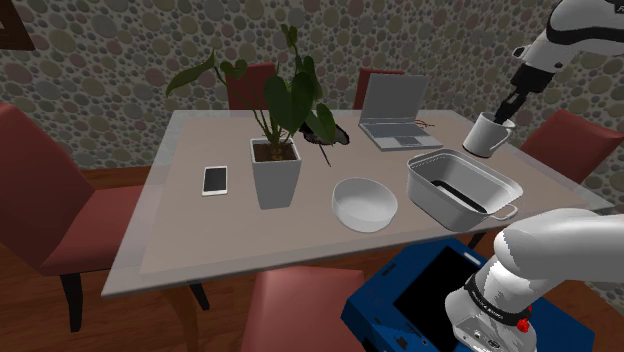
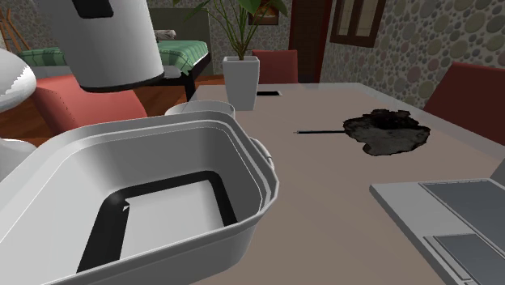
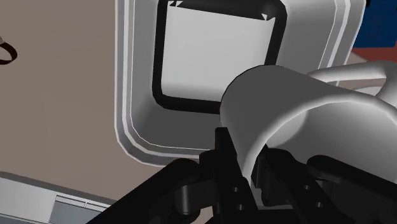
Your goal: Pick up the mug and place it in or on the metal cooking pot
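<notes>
A white mug (image 1: pixel 488 135) hangs tilted in the air, above the table and just behind the pot's far end in the shoulder view. My black gripper (image 1: pixel 508 108) is shut on the mug's rim, one finger inside and one outside. In the wrist view the mug (image 3: pixel 280 108) is clasped between the fingers (image 3: pixel 224 159), with the pot (image 3: pixel 137 95) below it. The pot (image 1: pixel 462 187) is a grey rectangular pan with a dark band around its floor and side handles. In the second exterior view the mug (image 2: pixel 113 40) hovers over the pot (image 2: pixel 154 202).
On the table (image 1: pixel 180 220) stand a white bowl (image 1: pixel 364 203), a potted plant (image 1: pixel 276 165), a phone (image 1: pixel 215 180), an open laptop (image 1: pixel 395 115) and a dark mat (image 2: pixel 388 129). Red chairs (image 1: pixel 50 200) surround it. My blue stand (image 1: pixel 420 300) sits at the near edge.
</notes>
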Tool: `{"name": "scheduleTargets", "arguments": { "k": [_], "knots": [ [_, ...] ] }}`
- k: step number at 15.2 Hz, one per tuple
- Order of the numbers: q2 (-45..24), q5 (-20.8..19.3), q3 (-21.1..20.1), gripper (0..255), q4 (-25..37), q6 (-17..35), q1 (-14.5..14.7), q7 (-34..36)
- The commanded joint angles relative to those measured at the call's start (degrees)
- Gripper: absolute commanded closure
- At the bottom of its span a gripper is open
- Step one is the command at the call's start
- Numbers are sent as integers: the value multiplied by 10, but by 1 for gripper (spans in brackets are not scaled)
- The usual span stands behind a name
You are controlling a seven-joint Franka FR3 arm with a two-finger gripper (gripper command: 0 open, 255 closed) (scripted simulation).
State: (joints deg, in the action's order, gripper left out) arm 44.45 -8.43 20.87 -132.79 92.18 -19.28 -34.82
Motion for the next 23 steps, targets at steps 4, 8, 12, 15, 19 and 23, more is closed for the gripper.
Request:
{"name": "scheduleTargets", "arguments": {
  "k": [4, 8, 12, 15, 19, 23],
  "knots": [
    [22, -9, 5, 255, -40, 18, -8, -3],
    [27, -15, 10, 255, -73, 46, -12, -4],
    [30, -21, 17, 255, -105, 75, -15, -5],
    [31, -25, 22, 255, -128, 97, -17, -6],
    [31, -30, 27, 255, -148, 117, -20, -7],
    [31, -30, 27, 255, -148, 117, -19, -7]
  ]
}}
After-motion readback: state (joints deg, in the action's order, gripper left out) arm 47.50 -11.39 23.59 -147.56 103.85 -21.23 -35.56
